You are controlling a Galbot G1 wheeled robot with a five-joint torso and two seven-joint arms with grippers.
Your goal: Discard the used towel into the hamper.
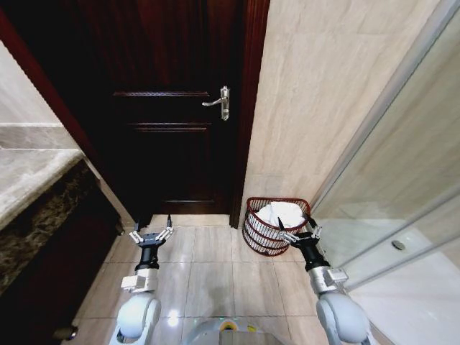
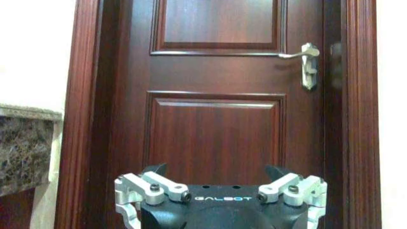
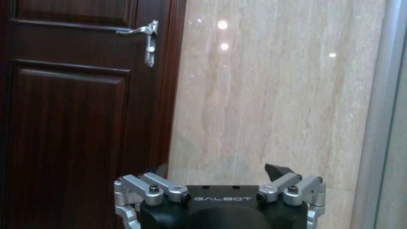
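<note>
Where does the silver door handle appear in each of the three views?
Head view: the door handle sits at the dark door's right edge, in the upper middle of the picture.
Left wrist view: the door handle is on the door close to the frame, level with the rail between the two panels.
Right wrist view: the door handle is at the door's edge, near the tiled wall.
Shared landmark: the door frame just beside the handle.
</note>
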